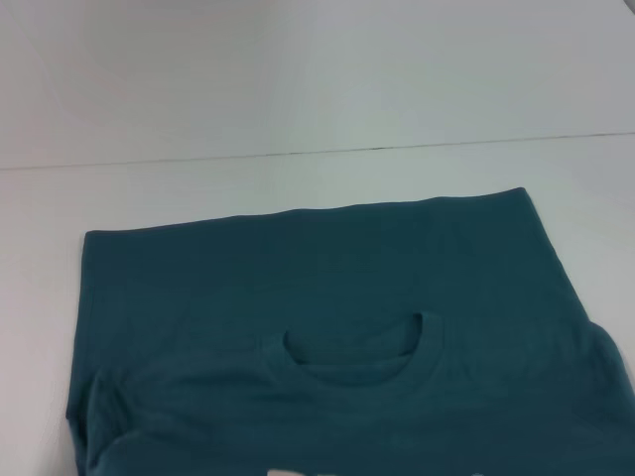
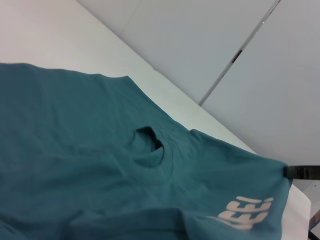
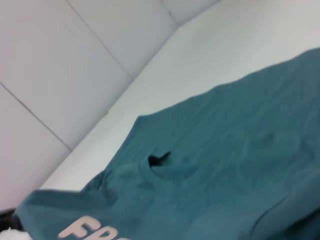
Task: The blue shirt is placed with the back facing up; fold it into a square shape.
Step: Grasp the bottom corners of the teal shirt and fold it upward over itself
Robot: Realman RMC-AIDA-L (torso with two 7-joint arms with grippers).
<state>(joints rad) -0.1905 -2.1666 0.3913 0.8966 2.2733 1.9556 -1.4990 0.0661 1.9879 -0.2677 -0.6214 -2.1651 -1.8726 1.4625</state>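
The blue shirt [image 1: 298, 288] lies spread across the white table [image 1: 298, 188], its far straight edge toward the table's back. Its round collar [image 1: 357, 357] opens near the middle, and pale lettering [image 2: 245, 212] shows on the layer nearest me. In the head view neither gripper appears. In the left wrist view a black part of my right gripper [image 2: 302, 171] sits at the shirt's [image 2: 75, 150] near corner. In the right wrist view a dark bit of my left gripper [image 3: 6, 218] shows at the shirt's [image 3: 240, 150] other near corner.
Bare white table [image 1: 298, 79] runs beyond the shirt, ending at a thin dark seam [image 1: 397, 148]. Pale wall panels [image 2: 225, 45] rise behind the table's far edge in both wrist views.
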